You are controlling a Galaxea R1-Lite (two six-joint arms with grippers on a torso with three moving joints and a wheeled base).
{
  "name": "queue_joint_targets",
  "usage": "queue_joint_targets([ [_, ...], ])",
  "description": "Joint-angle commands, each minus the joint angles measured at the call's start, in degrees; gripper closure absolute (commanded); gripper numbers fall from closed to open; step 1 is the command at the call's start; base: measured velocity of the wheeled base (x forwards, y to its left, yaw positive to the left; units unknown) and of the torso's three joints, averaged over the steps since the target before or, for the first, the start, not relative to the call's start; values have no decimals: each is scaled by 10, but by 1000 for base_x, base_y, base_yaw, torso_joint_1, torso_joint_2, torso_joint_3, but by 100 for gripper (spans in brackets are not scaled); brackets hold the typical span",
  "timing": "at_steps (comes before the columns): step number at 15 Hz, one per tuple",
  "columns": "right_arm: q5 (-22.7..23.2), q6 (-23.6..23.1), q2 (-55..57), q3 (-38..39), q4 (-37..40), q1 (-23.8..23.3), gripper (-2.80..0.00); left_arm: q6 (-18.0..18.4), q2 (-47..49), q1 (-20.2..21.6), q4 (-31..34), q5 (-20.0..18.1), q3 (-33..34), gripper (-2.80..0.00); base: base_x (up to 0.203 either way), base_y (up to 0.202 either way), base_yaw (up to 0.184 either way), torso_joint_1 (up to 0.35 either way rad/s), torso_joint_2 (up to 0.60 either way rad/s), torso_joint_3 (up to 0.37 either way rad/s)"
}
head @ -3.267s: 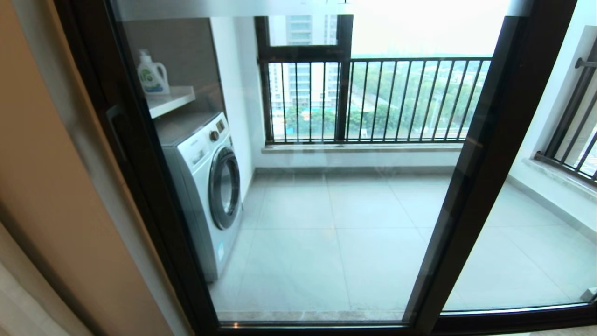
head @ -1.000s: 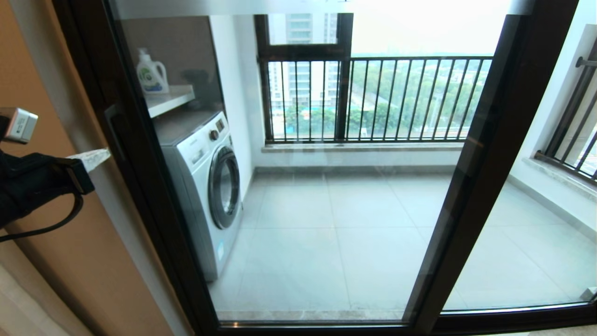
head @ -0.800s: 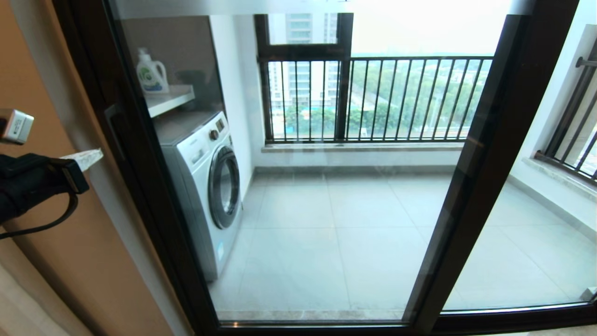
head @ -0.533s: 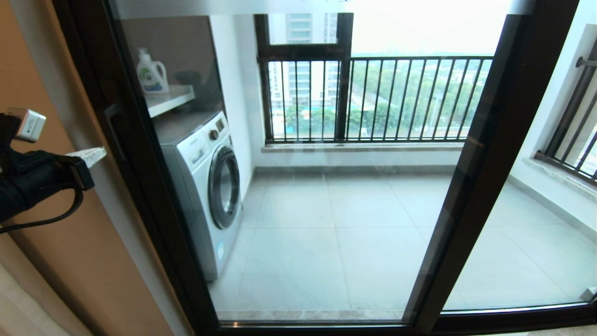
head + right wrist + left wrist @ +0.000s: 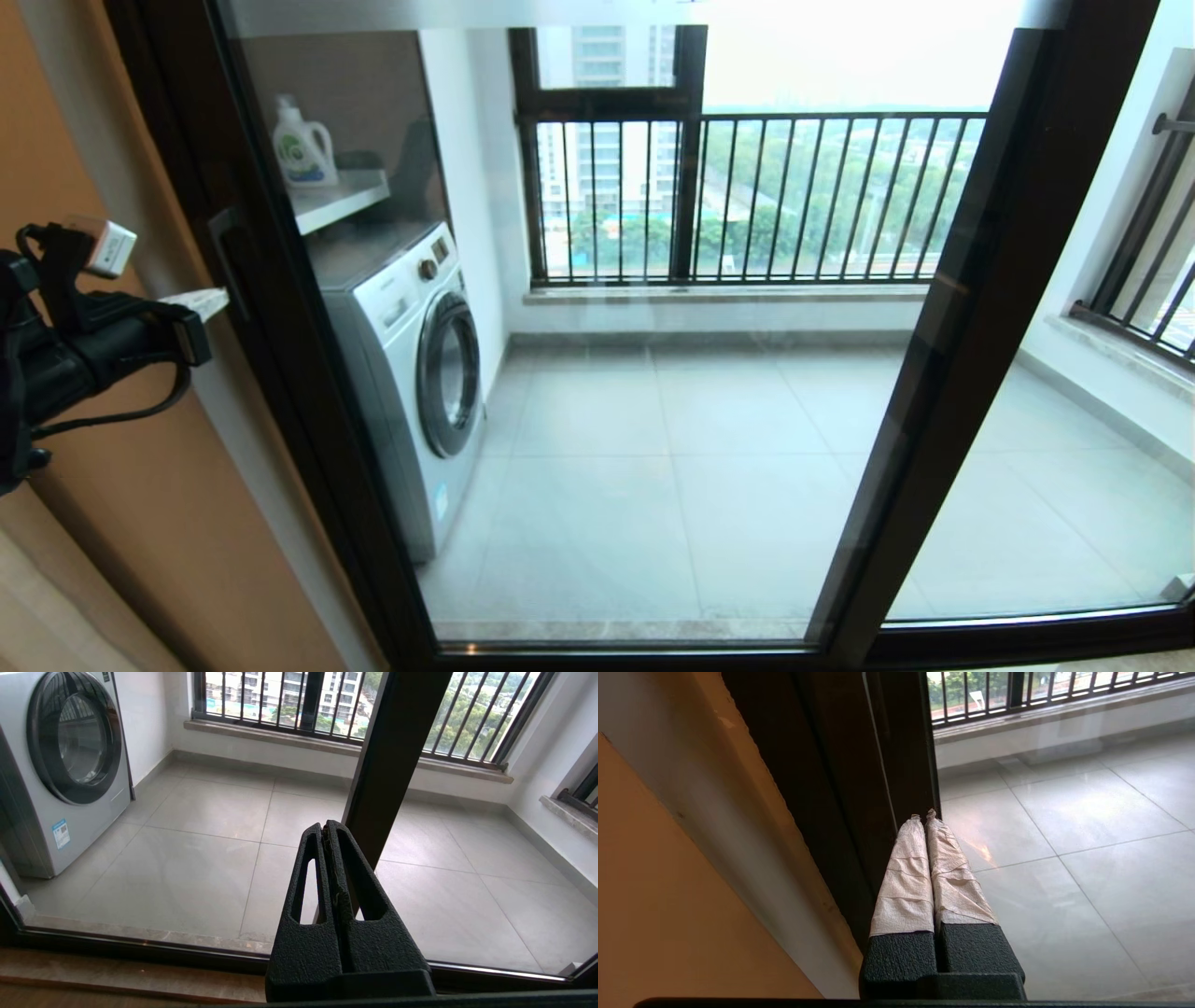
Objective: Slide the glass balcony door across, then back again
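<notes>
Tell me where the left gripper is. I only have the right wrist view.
Observer: Head view shows the left gripper at the left upright of the glass balcony door, tips at the lower part of the recessed pull handle.
Operator: Open or shut?
Observer: In the left wrist view its tape-wrapped fingers are shut together, holding nothing.
Operator: Touching the frame?
Observer: Can't tell; the tips sit right at the dark frame. Your right gripper is outside the head view.
</notes>
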Motion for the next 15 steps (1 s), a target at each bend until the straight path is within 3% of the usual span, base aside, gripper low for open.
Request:
queue_joint_targets([
  [1, 0, -1, 0, 7, 0, 0, 0, 1, 23, 7, -3, -1, -28, 0, 0, 0, 0, 0, 0, 0],
  [8, 1, -1, 1, 7, 0, 0, 0, 9, 63, 24, -3, 3, -71, 0, 0, 0, 0, 0, 0, 0],
  [15, 0, -1, 0, 7, 0, 0, 0, 25, 124, 6, -3, 25, -117, 0, 0, 0, 0, 0, 0, 0],
])
